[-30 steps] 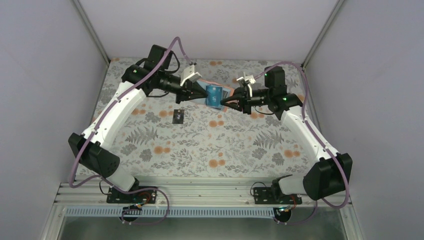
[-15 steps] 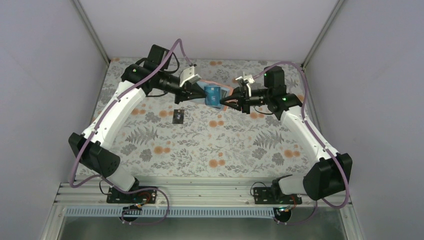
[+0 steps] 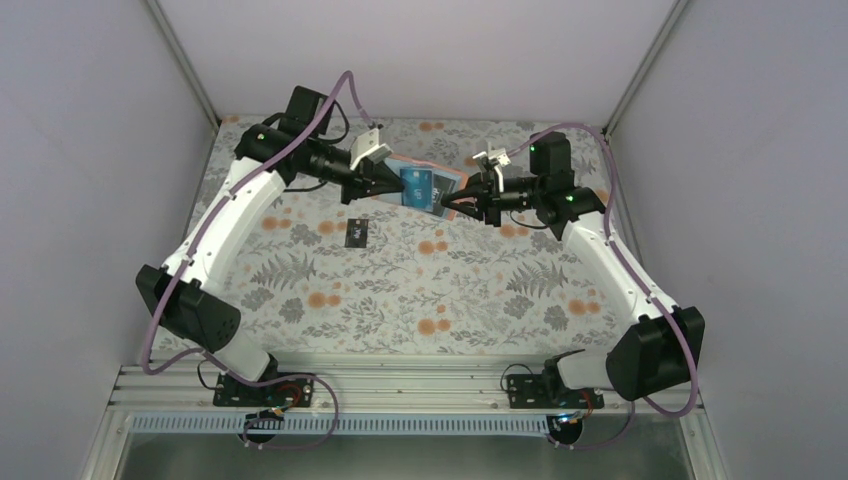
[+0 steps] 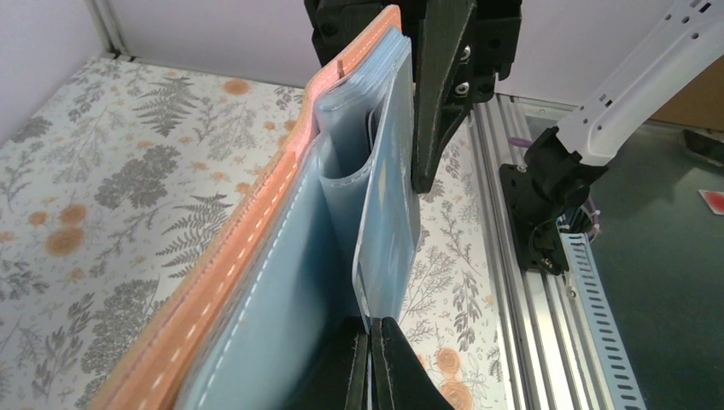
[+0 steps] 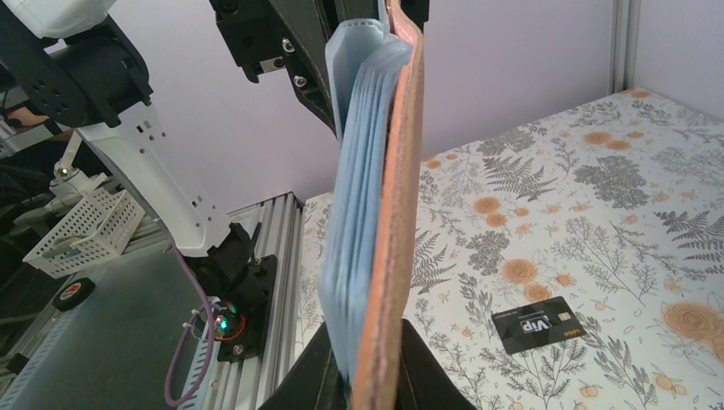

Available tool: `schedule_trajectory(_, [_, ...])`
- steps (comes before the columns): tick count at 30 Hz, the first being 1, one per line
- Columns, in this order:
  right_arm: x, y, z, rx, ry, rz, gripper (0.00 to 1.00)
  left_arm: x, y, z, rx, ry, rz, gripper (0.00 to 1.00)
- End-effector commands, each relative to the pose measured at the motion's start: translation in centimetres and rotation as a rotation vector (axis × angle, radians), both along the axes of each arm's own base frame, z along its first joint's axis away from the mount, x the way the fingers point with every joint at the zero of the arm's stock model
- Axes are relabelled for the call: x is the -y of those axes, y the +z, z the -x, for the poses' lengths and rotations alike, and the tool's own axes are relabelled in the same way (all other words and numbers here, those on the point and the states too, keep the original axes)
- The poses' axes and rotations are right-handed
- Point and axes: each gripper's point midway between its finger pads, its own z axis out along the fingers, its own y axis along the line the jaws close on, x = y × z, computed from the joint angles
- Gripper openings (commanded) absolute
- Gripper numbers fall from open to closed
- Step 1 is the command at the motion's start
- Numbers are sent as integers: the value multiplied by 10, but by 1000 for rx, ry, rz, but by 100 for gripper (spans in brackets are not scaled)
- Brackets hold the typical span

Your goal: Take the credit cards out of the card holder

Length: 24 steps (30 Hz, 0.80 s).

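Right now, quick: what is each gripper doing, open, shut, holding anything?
Left gripper: shut on the blue card, which sits partly in the card holder.
Right gripper: shut on the card holder's edge.

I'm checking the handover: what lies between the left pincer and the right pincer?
The top view shows the open card holder spanning the gap: the right pincer clamps its edge, the left pincer pinches the blue card in it.

Left arm (image 3: 215,235), right arm (image 3: 612,258): white shells, black joint housings, purple cable (image 3: 350,82) looped along each, green LEDs (image 3: 533,150) lit. Left end effector (image 3: 396,190), right end effector (image 3: 447,203): black. Black bases (image 3: 262,388) at frame bottom.
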Motion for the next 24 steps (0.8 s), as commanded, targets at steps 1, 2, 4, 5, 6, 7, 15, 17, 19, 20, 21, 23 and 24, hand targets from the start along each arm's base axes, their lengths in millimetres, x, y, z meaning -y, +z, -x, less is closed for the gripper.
schedule_trajectory(1, [2, 20, 17, 67, 60, -51, 4, 2, 4, 0, 7, -42, 15, 2])
schedule_trajectory(2, [3, 21, 18, 75, 59, -52, 4, 0, 4, -1, 12, -40, 14, 2])
schedule_trajectory(4, [3, 21, 18, 81, 52, -47, 4, -7, 1, -6, 34, -27, -6, 2])
schedule_trajectory(5, [3, 19, 17, 78, 50, -45, 4, -11, -3, -12, 50, -9, -30, 2])
schedule_trajectory(6, [3, 19, 17, 73, 53, -46, 4, -15, -6, -15, 63, 3, -51, 2])
schedule_trajectory(7, [3, 18, 17, 68, 58, -47, 4, -17, -9, -19, 70, 14, -70, 2])
schedule_trajectory(15, [3, 17, 17, 67, 57, -43, 4, -26, -3, -33, 101, 25, -116, 2])
schedule_trajectory(17, [3, 16, 16, 63, 58, -42, 4, -26, 1, -34, 114, 24, -116, 2])
schedule_trajectory(19, [3, 16, 17, 63, 60, -42, 4, -28, 0, -35, 128, 27, -131, 2])
schedule_trajectory(20, [3, 16, 17, 64, 59, -42, 4, -29, -1, -38, 132, 33, -142, 2])
schedule_trajectory(21, [3, 16, 16, 65, 60, -42, 4, -29, -2, -38, 134, 34, -150, 2])
schedule_trajectory(23, [3, 17, 17, 65, 65, -45, 4, -27, -2, -37, 116, 30, -139, 2])
schedule_trajectory(24, [3, 16, 16, 61, 65, -43, 4, -24, 0, -33, 102, 18, -123, 2])
